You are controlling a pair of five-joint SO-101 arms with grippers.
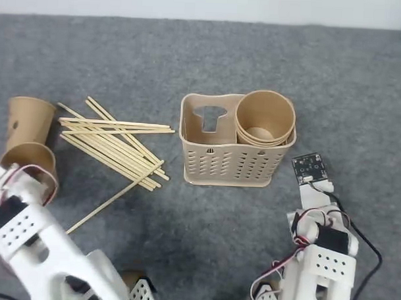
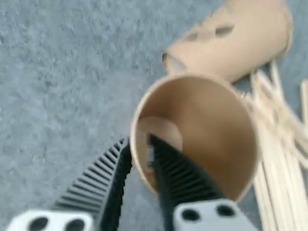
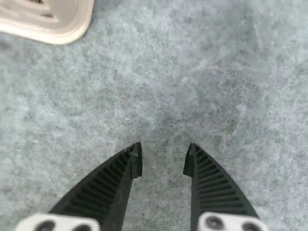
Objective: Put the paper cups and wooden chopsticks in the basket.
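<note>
Astride the rim of a paper cup (image 2: 202,139), the left tool (image 2: 139,144) has one finger (image 2: 178,173) inside the mouth and the other (image 2: 108,178) outside, not gripping the wall. In the high view the left arm (image 1: 26,236) comes in from seven o'clock and bends up toward nine o'clock, where this cup (image 1: 29,160) sits at its tip with the mouth facing up. I cannot tell whether the cup rests on the table (image 1: 191,51) or is raised off it.

At twelve o'clock of that cup, just beside it, a second cup (image 1: 30,118) lies on its side with its base toward the first one. At three o'clock of both cups, the wooden chopsticks (image 1: 112,143) are spread in a loose fan on the table.

The basket (image 1: 207,160) stands upright near the middle, at three o'clock of the chopsticks. Stacked cups (image 1: 264,116) fill its three o'clock compartment.

The right arm (image 1: 318,256) is folded at five o'clock, pointing toward twelve, near the basket's five o'clock corner. The right tool (image 3: 163,149) hangs over bare table with its fingers apart and nothing between them, and a corner of the basket (image 3: 53,19) is near it.
</note>
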